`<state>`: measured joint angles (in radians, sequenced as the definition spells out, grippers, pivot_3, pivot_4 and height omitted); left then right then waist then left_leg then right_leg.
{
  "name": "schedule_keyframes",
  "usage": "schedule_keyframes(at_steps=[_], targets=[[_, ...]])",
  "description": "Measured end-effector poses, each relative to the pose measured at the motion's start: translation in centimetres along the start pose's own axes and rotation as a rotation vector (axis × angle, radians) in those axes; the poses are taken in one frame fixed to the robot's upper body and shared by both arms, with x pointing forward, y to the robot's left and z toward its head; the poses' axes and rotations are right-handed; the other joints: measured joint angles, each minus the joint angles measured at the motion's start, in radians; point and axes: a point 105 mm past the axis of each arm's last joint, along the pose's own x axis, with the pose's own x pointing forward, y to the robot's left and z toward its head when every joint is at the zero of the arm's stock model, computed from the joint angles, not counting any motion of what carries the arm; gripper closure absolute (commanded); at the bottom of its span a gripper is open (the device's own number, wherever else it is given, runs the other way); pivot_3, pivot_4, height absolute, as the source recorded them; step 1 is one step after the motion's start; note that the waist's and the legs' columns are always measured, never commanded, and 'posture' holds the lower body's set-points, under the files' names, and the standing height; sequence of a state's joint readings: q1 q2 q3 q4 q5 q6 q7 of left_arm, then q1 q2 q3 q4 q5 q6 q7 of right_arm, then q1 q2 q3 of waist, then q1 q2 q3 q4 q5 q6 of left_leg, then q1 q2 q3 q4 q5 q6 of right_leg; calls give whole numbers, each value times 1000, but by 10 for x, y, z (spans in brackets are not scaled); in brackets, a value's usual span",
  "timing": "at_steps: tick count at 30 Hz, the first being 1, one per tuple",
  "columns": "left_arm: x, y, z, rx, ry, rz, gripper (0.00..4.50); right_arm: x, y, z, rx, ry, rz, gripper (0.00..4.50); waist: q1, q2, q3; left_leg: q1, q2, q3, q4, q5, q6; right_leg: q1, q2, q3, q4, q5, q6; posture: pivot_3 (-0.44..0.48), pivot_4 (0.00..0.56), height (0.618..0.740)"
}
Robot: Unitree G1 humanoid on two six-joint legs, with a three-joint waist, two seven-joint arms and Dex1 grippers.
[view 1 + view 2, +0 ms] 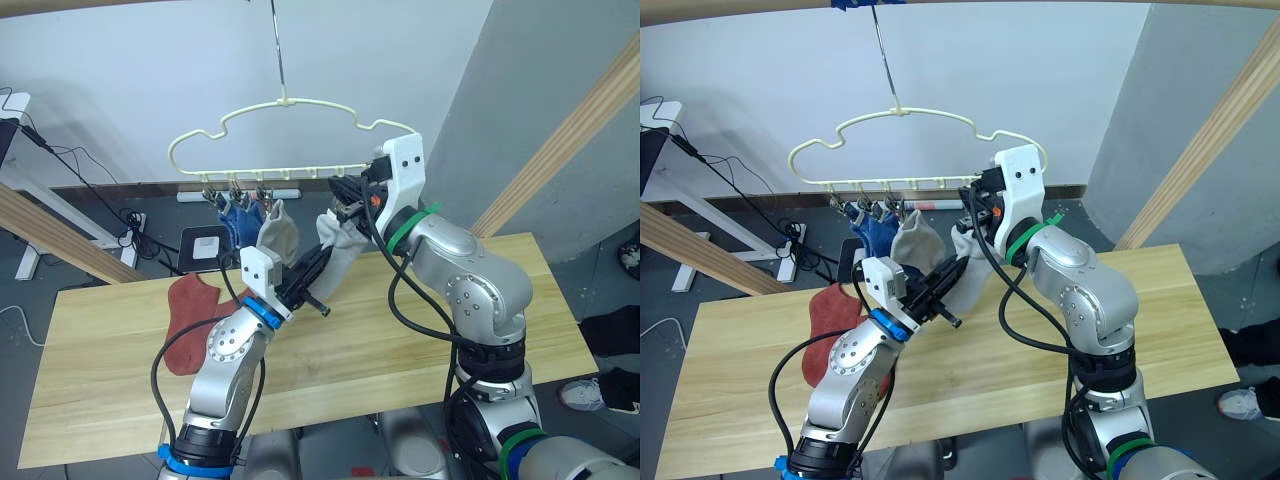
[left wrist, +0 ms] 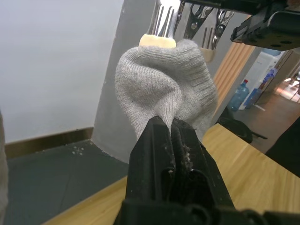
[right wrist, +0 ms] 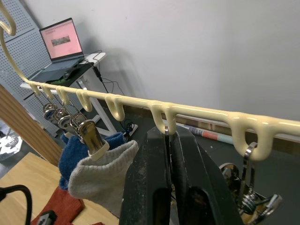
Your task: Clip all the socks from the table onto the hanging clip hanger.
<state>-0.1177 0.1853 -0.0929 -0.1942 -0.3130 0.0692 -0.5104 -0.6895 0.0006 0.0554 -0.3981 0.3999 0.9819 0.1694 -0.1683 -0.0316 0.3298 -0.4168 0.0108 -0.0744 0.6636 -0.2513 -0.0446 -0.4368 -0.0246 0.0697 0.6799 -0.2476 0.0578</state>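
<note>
Left wrist view gives you the clearest look at the left end effector: its two black fingers are pressed together on the fabric of a light grey sock, whose upper edge sits at a metal clip with a cream tip. Whether that clip has actually bitten the fabric is hard to make out, since the clip runs off the frame.

Your right end effector is raised to the clip hanger, its fingers squeezed together around a clip shank just under one of the hanger's loops; the clip itself is mostly hidden behind the fingers.

On the hanger's row of clips you can see a blue sock and a second grey sock hanging side by side, the blue one partly covered by the grey. A rust-red sock lies on the bench, half hidden behind the left arm; you probably cannot tell whether one or two lie there.

Behind the bench, cables trail over the dark floor and a laptop stands on a white stand.
</note>
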Motion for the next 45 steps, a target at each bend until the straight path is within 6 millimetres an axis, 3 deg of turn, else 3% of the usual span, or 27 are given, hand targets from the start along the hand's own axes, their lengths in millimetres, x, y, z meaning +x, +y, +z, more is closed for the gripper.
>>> schedule_keyframes(at_steps=[7,10,14,24,25,35,42,45], targets=[[5,3,4,-11,-6,18,4468,-1,1,-1,7,7,8,4500,0,0,0,0,0,0,0,0,0,0,0,0,0,0,0,-253,291,735],[7,5,8,-1,-18,23,4500,-1,0,1,3,2,-2,3683,0,0,0,0,0,0,0,0,0,0,0,0,0,0,0,-253,291,735],[9,6,11,5,-26,21,4500,-2,-1,-2,2,16,-11,2228,0,0,0,0,0,0,0,0,0,0,0,0,0,0,0,-250,291,735],[9,6,11,17,-25,20,4500,-10,-2,-2,-46,34,24,2228,2,0,0,0,0,0,0,0,0,0,0,0,-1,0,0,-252,292,735],[9,6,12,21,-24,19,4027,-14,-3,-1,-70,38,39,2170,3,0,0,-1,0,0,0,0,0,0,0,0,-1,0,0,-252,292,735],[-2,10,6,78,46,-46,1218,-50,-4,-9,-227,96,131,2170,0,0,0,0,-1,0,0,0,0,0,3,0,-1,0,0,-258,290,735],[-17,4,11,136,96,-173,1218,-61,-5,-11,-299,96,122,2170,0,0,0,0,0,1,0,0,0,-1,4,1,-2,0,0,-262,288,735],[-25,8,26,208,123,-252,1218,-58,-15,-9,-360,73,30,2170,-1,0,0,0,0,1,0,1,-2,-2,4,1,-1,0,0,-255,286,735]])
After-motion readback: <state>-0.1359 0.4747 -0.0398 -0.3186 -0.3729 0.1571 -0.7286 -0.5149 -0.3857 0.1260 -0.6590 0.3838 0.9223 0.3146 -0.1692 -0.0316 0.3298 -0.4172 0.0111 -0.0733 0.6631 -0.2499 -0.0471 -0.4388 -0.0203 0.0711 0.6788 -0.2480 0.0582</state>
